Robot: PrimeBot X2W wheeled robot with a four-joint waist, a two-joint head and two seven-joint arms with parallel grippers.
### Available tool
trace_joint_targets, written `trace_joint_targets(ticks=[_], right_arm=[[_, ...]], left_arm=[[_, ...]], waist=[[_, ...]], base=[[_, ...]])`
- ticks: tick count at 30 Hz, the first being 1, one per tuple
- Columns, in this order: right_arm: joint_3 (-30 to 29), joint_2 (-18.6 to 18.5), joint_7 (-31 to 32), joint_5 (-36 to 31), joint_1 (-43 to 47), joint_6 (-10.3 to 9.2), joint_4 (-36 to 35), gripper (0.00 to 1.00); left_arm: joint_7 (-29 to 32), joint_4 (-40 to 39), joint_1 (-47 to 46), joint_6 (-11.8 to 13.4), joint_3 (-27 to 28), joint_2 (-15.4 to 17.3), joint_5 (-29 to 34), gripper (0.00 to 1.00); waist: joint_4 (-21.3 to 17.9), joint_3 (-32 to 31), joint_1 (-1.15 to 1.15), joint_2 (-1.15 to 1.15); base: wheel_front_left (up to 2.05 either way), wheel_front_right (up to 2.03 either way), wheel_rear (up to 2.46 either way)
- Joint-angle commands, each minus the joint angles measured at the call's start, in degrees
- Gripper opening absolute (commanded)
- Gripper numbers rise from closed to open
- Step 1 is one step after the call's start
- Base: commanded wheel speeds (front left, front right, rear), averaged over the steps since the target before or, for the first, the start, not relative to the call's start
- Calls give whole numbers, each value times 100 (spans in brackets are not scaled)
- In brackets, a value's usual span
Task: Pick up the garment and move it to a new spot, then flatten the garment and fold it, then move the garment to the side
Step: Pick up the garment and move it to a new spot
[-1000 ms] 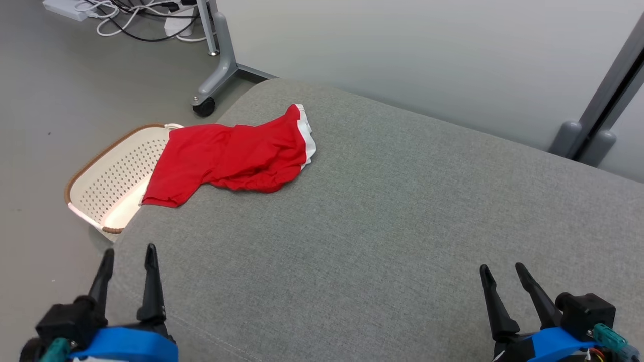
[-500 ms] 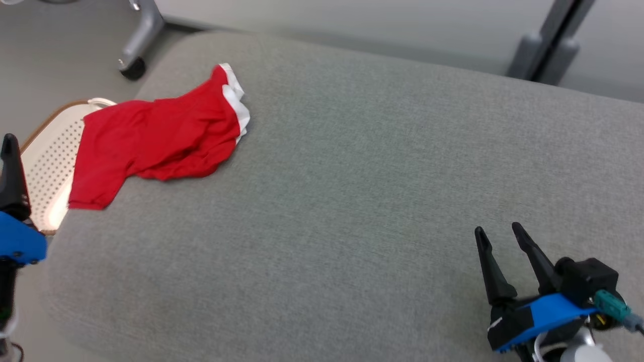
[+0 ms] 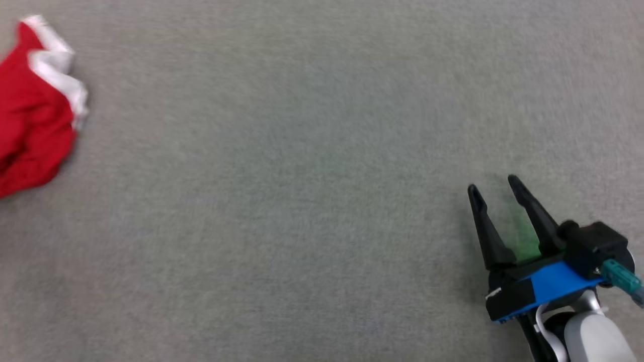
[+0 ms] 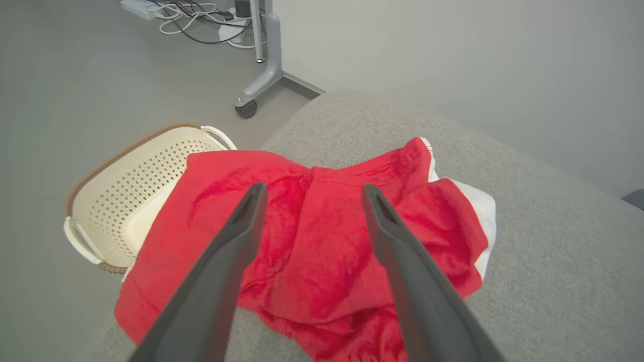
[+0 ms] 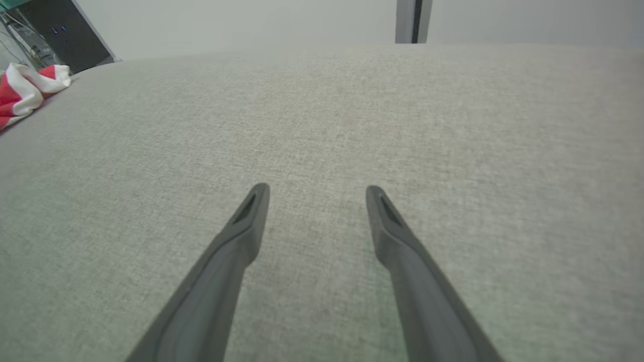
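Note:
The garment (image 4: 322,251) is red with a white band, crumpled at the grey cushion's left end, one edge hanging over a basket. In the left wrist view my left gripper (image 4: 313,190) hovers above it, open, fingers spread over the red cloth and holding nothing. The head view catches the garment (image 3: 30,120) at its left edge. My right gripper (image 3: 494,183) stands open over bare cushion at the lower right, far from the cloth. The right wrist view has the garment (image 5: 25,93) at far left, beyond my right gripper (image 5: 317,190).
A cream perforated basket (image 4: 121,201) with a brown rim sits on the floor beside the grey cushion (image 3: 302,201). A wheeled stand leg (image 4: 261,80) and cables (image 4: 196,20) lie behind it. A pale wall (image 4: 453,60) runs along the cushion's far side.
The head camera has swung down and right, so the garment slid to the picture's left edge. My left gripper has left the head view. Both grippers stayed open.

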Motion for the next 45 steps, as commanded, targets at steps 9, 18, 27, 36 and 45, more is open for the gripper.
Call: trace_joint_targets(ticks=[9, 18, 27, 36, 45], right_arm=[[-2, 41, -239, -26, -154, 1, -204, 100], [-40, 124, -491, 8, -75, 1, -94, 100], [16, 174, -568, 89, -81, 1, 152, 100], [74, 225, -600, 184, 75, 1, 496, 100], [97, 301, -686, 369, 272, 1, 716, 100]], left_arm=[[162, 1060, -261, 5, 27, 340, 30, 100], [274, 1730, -118, 108, 210, 354, -158, 0], [-189, 1424, -391, -331, 13, 540, -1, 0], [-183, 577, -900, -670, -527, 649, 264, 0], [555, -1005, -1403, -714, -1516, 132, 314, 0]], waist=[[-727, 479, -2, -1], [-1062, 485, -2, -1], [-781, -88, -2, -1], [-573, -1163, -2, -1], [-832, -1966, -2, -1]], base=[[0, 0, 0], [0, 0, 0], [0, 0, 0], [0, 0, 0], [0, 0, 0]])
